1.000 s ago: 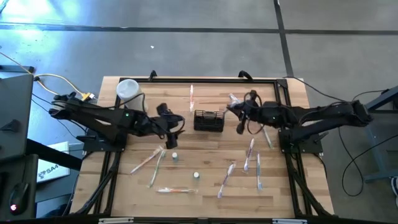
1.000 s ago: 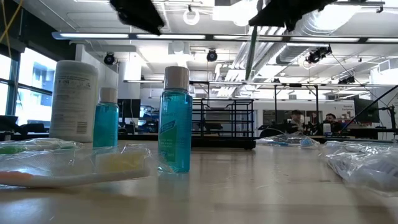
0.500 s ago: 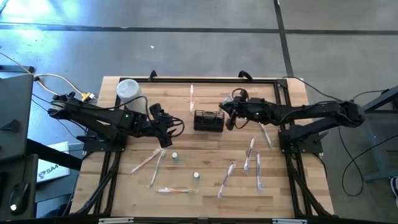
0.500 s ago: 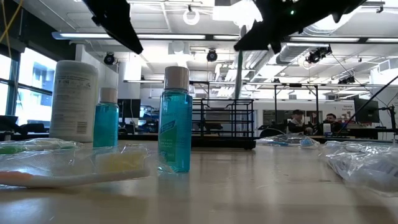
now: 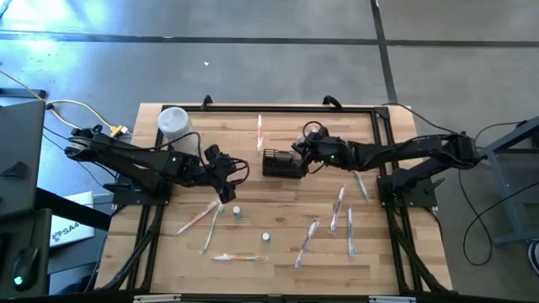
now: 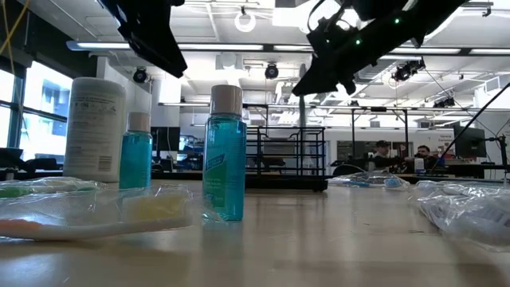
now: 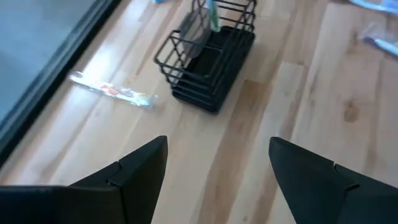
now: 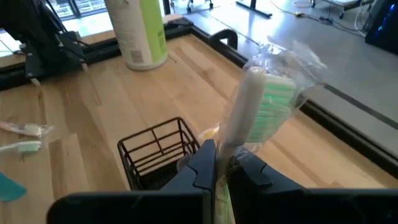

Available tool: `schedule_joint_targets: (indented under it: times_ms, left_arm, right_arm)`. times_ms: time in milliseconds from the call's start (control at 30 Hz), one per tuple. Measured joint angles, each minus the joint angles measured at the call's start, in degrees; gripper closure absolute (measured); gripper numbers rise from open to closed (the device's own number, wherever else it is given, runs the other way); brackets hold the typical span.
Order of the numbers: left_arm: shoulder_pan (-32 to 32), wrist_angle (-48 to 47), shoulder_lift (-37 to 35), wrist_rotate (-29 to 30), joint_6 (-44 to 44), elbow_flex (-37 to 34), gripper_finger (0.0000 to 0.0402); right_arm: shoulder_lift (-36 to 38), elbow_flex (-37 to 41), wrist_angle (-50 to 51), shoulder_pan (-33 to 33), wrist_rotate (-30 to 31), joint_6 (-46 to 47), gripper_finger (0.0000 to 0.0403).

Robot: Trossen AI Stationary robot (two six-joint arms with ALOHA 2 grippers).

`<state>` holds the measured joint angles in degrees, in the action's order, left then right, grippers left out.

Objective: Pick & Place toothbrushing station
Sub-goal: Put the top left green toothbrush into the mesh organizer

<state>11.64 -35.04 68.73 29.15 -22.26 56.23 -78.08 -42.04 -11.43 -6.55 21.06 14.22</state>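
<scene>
The black wire caddy (image 5: 282, 163) stands on the wooden table near its middle; it also shows in the low view (image 6: 287, 159), the left wrist view (image 7: 208, 62) and the right wrist view (image 8: 158, 152). My right gripper (image 5: 297, 154) is at the caddy's right end, just above it, shut on a plastic-wrapped toothbrush (image 8: 264, 99) with green bristles. My left gripper (image 5: 224, 173) hovers to the caddy's left, open and empty (image 7: 217, 168). My right gripper pinches the wrapped toothbrush's handle (image 8: 231, 146) between its two fingers (image 8: 205, 163), which lie across it. The brush stands about upright and the bristle end rises past the fingers. Its green lower end (image 7: 213, 15) reaches down into the caddy.
A white cylindrical container (image 5: 173, 122) stands at the far left. Two small blue bottles (image 5: 237, 211) (image 5: 265, 237) stand nearer the front. Several wrapped toothbrushes lie about: one beyond the caddy (image 5: 259, 130), some at the right (image 5: 341, 210) and the front left (image 5: 202, 217).
My right gripper has gone toward the table's left and down with the toothbrush, from right of the caddy to its right end. The brush's lower end now reaches into the caddy. My left gripper has drawn back a little toward the near left.
</scene>
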Motion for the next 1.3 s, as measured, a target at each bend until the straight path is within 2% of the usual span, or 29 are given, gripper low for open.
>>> schedule_joint_targets:
  times_ms: [433,767,1300]
  left_arm:
    - [0.00,2.05,0.00,-2.43,-0.79,-0.22,0.0123]
    - [0.00,2.07,0.02,-2.46,-0.79,-0.22,0.0123]
    - [0.00,2.03,0.02,-3.30,-0.79,-0.22,0.0123]
  right_arm:
    - [-5.75,0.00,-1.54,-0.37,1.55,3.56,0.0391]
    - [-6.69,0.00,-1.72,-0.37,2.47,4.54,0.0389]
    - [-5.80,0.02,0.07,-0.20,2.95,3.65,0.0281]
